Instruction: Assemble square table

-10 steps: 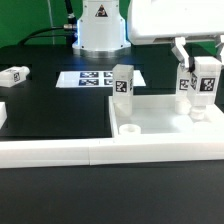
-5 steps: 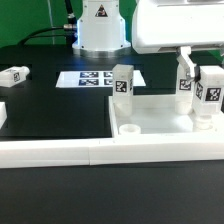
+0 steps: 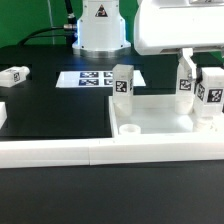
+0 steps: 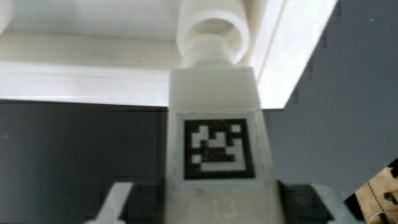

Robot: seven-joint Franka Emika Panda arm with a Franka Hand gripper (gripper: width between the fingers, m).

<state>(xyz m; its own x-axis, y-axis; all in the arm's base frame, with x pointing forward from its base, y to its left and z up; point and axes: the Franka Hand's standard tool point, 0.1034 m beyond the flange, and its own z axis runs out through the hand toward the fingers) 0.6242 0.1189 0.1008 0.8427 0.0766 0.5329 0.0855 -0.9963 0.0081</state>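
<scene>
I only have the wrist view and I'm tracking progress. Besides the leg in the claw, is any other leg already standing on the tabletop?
Observer: Yes. One upright leg stands at the tabletop's far corner, on the exterior view's left.
Operator: Any loose ones besides my held leg?
Observer: One loose leg lies on its side on the black table, far to the exterior view's left.
Operator: Is the near corner on that side filled?
Observer: No. The near socket there is open, with nothing in it.
</scene>
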